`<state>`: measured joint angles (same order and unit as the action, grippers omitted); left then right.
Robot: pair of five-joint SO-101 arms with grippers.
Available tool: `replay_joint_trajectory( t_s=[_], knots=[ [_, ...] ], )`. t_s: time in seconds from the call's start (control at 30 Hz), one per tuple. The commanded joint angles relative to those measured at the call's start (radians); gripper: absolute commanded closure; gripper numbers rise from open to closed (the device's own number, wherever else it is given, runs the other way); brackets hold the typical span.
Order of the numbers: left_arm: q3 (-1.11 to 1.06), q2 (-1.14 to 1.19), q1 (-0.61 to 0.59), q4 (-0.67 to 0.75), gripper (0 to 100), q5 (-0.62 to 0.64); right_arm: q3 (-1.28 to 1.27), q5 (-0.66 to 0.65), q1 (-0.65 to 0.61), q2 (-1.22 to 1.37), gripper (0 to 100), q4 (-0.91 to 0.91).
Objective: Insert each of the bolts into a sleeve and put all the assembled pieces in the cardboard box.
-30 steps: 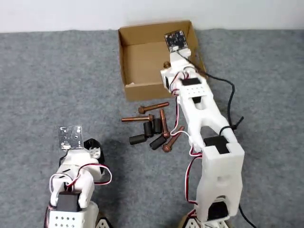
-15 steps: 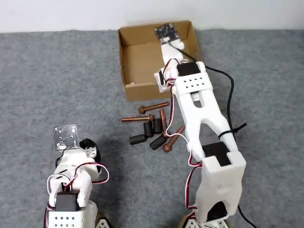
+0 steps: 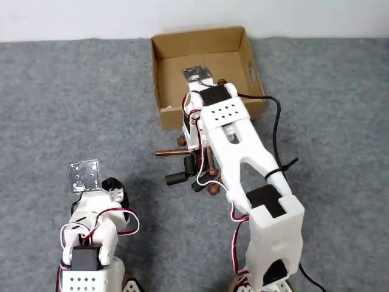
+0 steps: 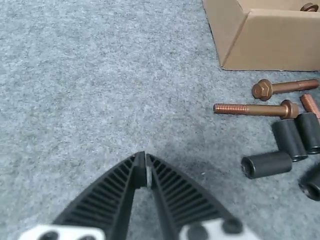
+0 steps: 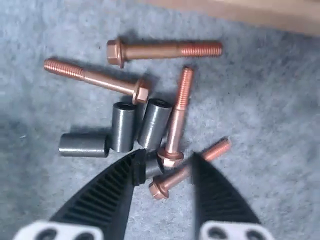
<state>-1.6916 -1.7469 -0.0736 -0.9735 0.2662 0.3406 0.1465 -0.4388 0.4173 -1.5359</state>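
Several copper bolts and dark sleeves lie loose on the grey mat in front of the cardboard box [image 3: 159, 73]. My right gripper [image 5: 167, 164] hangs open just above the pile, its jaws on either side of a short bolt [image 5: 187, 170] and the head of another bolt [image 5: 177, 117]. Two sleeves [image 5: 122, 126] [image 5: 155, 123] stand side by side, a third [image 5: 83, 144] lies apart, and another is half hidden under one finger [image 5: 125, 185]. My left gripper [image 4: 146, 161] is shut and empty, low over bare mat, away from the bolts [image 4: 255, 108] and the sleeve [image 4: 265, 164].
The box's near wall [image 4: 270, 45] stands just beyond the pile, and a copper bolt head [image 4: 309, 7] shows inside it. The right arm [image 3: 243, 152] stretches over the pile in the high view. Grey mat lies open to the left of the box.
The right arm has drawn back from over the box and come down over the pile of bolts and sleeves. The left arm shifted slightly, then stayed.
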Motion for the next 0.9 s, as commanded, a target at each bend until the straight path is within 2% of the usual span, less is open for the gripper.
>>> replay_joint_trajectory(
  t_s=[0.0, 0.23, 0.87],
  knots=[
    [0.005, -0.002, -0.006, 0.006, 99, -0.008, 0.052, 0.031, -0.007, 0.027, 82.4, 0.004],
    [0.005, -0.002, -0.006, 0.006, 99, -0.008, 0.054, 0.032, -0.047, 0.102, 89.4, 0.058],
    [0.005, -0.002, -0.006, 0.006, 99, -0.008, 0.054, 0.032, -0.047, 0.208, 89.5, 0.12]
  ],
)
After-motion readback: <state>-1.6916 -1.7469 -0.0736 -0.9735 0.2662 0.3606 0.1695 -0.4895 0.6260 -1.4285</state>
